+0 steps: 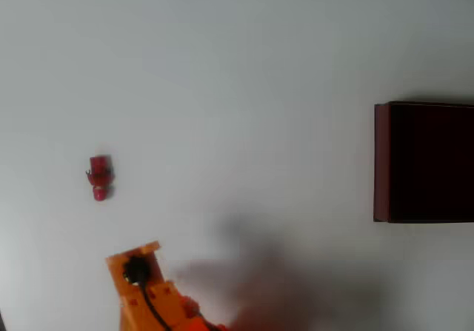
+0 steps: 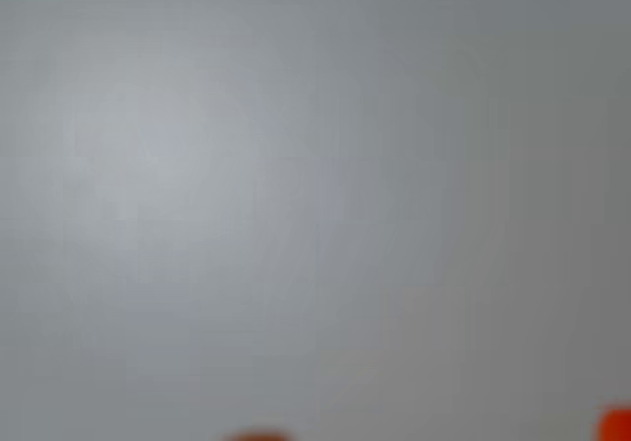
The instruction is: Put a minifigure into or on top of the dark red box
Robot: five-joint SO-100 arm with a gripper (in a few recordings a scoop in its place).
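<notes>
Nothing is done yet, by my reading. In the overhead view the minifigure [image 1: 99, 176] lies loose on the tabletop [image 1: 237, 72], just above the orange tool [image 1: 137, 268], whose finger spread I cannot tell. The dark red box [image 1: 382, 161] sits well off to the tool's right, holding nothing visible. The tabletop is plain, pale grey and unevenly lit.

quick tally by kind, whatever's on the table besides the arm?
Minifigure: 1, red, lying on the table, clear of the arm
Dark red box: 1, at the right edge of the overhead view
Total: 2
</notes>
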